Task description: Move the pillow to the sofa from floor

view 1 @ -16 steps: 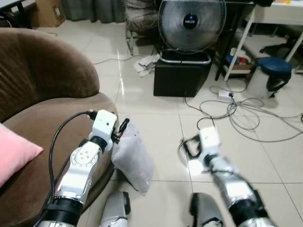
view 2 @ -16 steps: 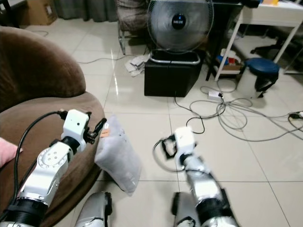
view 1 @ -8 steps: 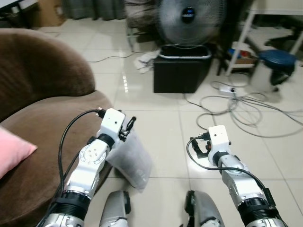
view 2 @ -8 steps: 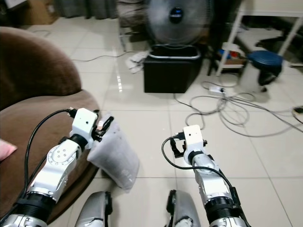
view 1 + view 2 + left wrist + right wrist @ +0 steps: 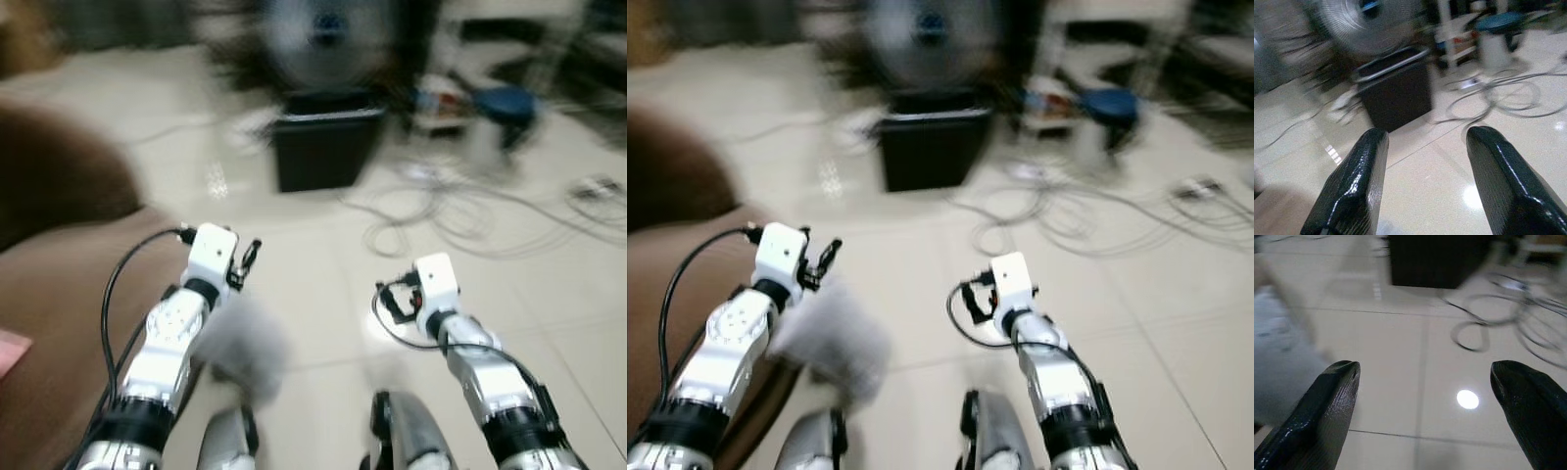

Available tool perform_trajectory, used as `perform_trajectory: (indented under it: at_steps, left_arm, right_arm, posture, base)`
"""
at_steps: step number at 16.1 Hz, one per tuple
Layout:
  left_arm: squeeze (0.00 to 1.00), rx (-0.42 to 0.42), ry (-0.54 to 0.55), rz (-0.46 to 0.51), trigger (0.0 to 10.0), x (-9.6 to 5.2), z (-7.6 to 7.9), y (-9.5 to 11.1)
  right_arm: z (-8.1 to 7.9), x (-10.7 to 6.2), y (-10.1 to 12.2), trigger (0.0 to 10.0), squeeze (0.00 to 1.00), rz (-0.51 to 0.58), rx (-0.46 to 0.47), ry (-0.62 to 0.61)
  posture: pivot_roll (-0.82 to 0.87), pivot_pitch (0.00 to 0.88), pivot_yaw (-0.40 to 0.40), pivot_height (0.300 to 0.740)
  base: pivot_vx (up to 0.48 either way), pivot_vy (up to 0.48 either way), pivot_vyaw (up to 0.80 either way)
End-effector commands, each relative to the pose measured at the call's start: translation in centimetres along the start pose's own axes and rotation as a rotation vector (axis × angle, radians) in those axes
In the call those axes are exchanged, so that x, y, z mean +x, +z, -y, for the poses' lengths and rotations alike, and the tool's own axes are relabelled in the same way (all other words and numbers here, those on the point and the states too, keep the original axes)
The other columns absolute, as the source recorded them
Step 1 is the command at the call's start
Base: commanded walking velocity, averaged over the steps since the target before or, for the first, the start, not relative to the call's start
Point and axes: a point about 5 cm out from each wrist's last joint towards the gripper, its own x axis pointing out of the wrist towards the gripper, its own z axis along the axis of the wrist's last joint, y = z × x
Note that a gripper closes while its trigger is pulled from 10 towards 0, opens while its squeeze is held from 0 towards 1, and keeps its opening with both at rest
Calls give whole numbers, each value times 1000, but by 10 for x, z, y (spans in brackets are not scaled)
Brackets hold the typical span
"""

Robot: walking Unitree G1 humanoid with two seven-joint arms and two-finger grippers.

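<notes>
1. Left gripper [image 5: 245,262] raised left of centre in the blurred head view, fingers apart; grey pillow [image 5: 240,345] on the floor just below it, against the brown sofa [image 5: 59,294].
2. Left wrist view: both fingers [image 5: 1354,186] parted, nothing between.
3. Right wrist view: right gripper [image 5: 1422,396] spread wide, empty; pillow at left edge.
4. Looks soft, light, squashy; best pinched at a corner.

My two silver arms reach forward and down, elbows bent. The left tool [image 5: 245,262] is raised ahead of its wrist, black fingers [image 5: 1354,183] parted — the right tool [image 5: 1425,411] sits lower, its fingers [image 5: 1322,411] spread wide.
</notes>
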Motion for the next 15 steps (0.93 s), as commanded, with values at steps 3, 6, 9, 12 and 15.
perform_trajectory:
  at_steps: [3, 6, 9, 12, 15]
  left_arm:
    - [0, 1, -9, 3, 10000, -1, -1, 0]
    - [0, 2, -3, -1, 10000, -2, -4, -1]
    - [0, 13, 32, -10, 10000, -4, -12, -2]
    - [0, 21, 63, -25, 10000, -11, -20, -6]
    - [0, 34, 67, -39, 10000, -20, -24, -9]
  right_arm:
    - [4, -3, 1, 10000, 0, 5, 22, -12]
    - [1, -2, 0, 10000, 0, -6, -7, 13]
    - [-5, -3, 0, 10000, 0, -7, -17, 100]
    - [-10, -2, 1, 10000, 0, -11, -85, 183]
    - [-13, -3, -2, 10000, 0, -24, -100, 242]
  posture:
    - [69, 0, 17, 586]
    - [67, 0, 20, 586]
    - [68, 0, 19, 586]
    - [75, 0, 15, 586]
    - [97, 0, -3, 586]
  base:
    - [285, 0, -781]
    - [286, 0, -519]
    - [290, 0, 0]
    - [285, 0, 267]
    - [286, 0, 800]
